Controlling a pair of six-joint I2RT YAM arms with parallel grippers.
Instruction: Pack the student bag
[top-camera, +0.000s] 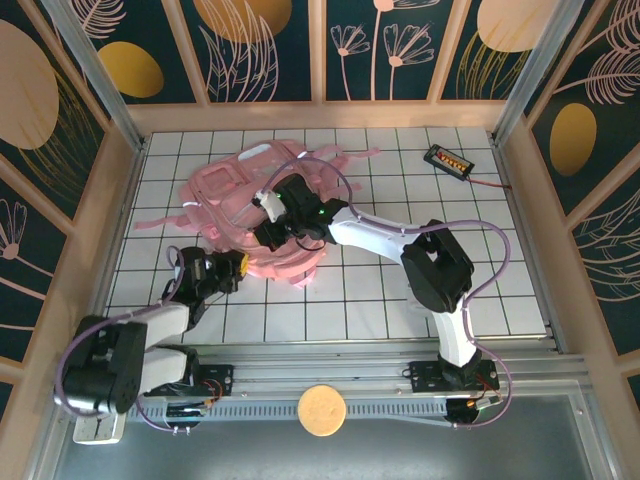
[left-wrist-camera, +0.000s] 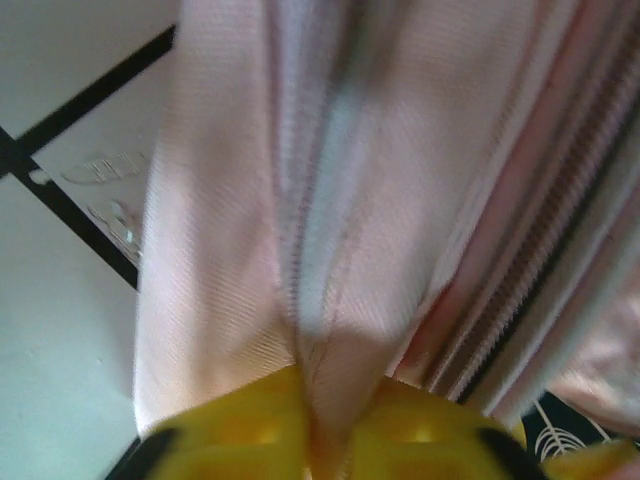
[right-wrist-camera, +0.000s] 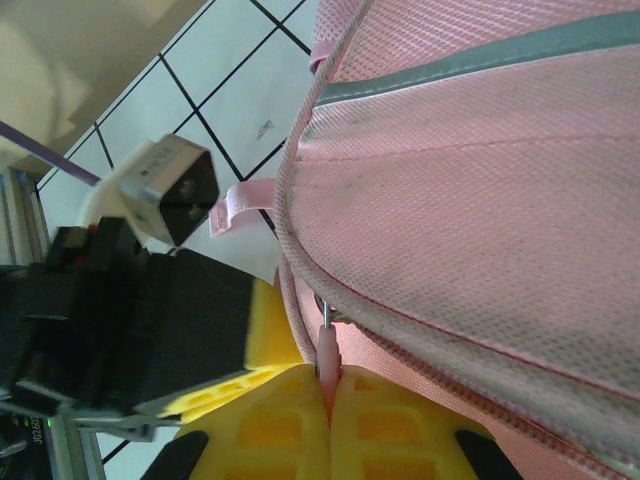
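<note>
1. Pink soft student bag (top-camera: 250, 185), lying flat at far left-centre of white gridded table (top-camera: 420, 200).
2. Left gripper (left-wrist-camera: 318, 410): yellow fingers (left-wrist-camera: 245, 425) pressed together, pinching a fold of the bag's fabric at its near edge.
3. Right gripper (right-wrist-camera: 328, 385): clamped on the bag's small pink zip tab (right-wrist-camera: 326, 345).
4. Faint print (left-wrist-camera: 105, 175) on the table, too blurred to read.

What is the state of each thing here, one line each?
student bag: lying on the table, pinched by both grippers.
left gripper: shut on the bag's fabric.
right gripper: shut on the bag's zip pull.
black device: lying flat, untouched.
</note>
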